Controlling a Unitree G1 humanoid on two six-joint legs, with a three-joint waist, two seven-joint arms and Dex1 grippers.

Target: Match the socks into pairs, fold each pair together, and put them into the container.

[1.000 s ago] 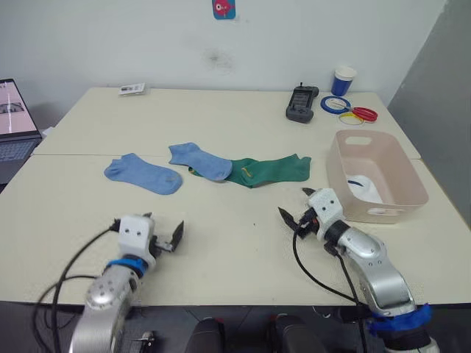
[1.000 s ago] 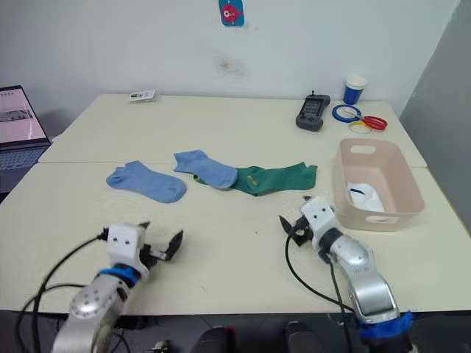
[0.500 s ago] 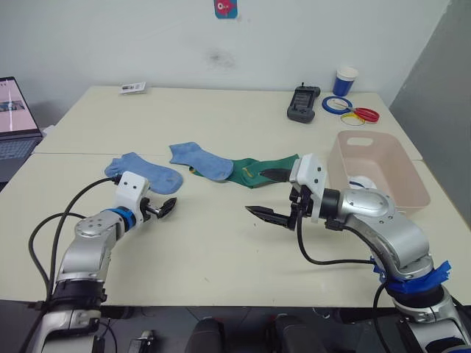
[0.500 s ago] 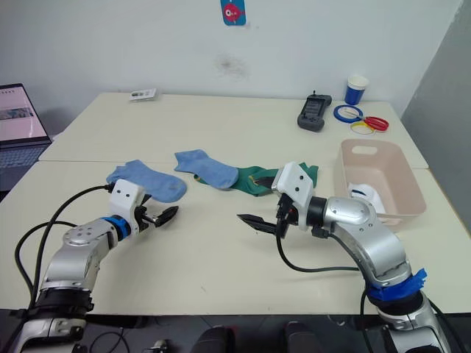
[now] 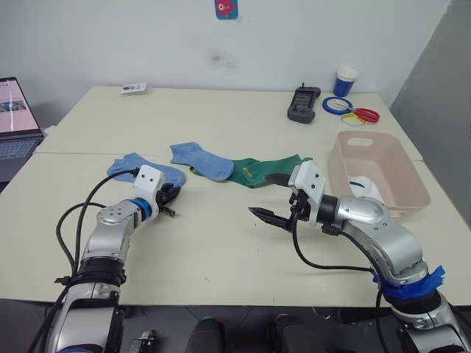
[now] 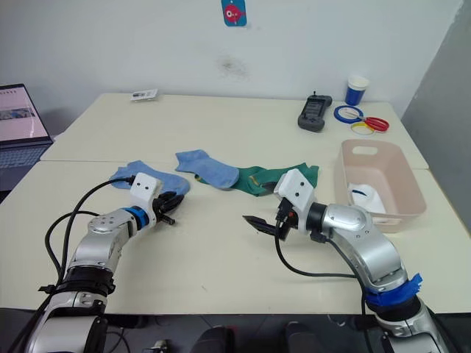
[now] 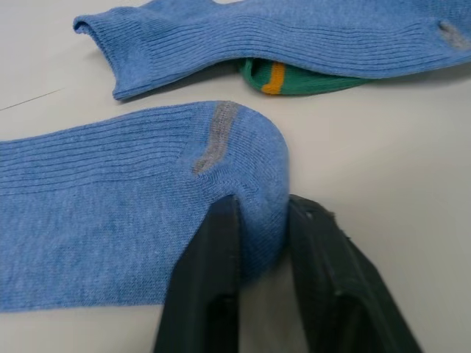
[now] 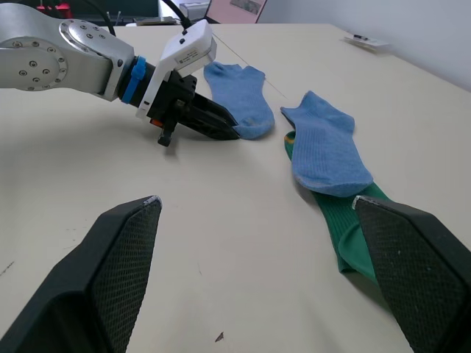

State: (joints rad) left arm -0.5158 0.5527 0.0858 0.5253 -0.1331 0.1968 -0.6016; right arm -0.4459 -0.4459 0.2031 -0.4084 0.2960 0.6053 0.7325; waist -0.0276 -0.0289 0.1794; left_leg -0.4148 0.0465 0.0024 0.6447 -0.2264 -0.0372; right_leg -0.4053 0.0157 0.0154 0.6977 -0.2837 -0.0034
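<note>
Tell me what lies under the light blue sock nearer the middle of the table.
The middle light blue sock overlaps dark green socks; a green cuff with a yellow mark peeks from beneath it. How many green socks lie there stays hidden.

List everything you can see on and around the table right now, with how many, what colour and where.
Blue socks: two, light blue, mid-table; the left one is pinched at its toe.
Green socks: dark green, stacked right of the blue ones, partly under one; count unclear.
White sock: white, in the tub; count unclear.
Tub: one, pale pink, right side.
Remote-like device: one, dark grey, far edge.
Cup: one, blue, far right corner.
Tape rings: blue, yellow, with red scissors, by the cup.
Card: one, white, far left.
Laptop: one, open, left of the table.
Wall sticker: one, blue and pink.
Left gripper: shut on a blue sock.
Right gripper: open, over the table.
</note>
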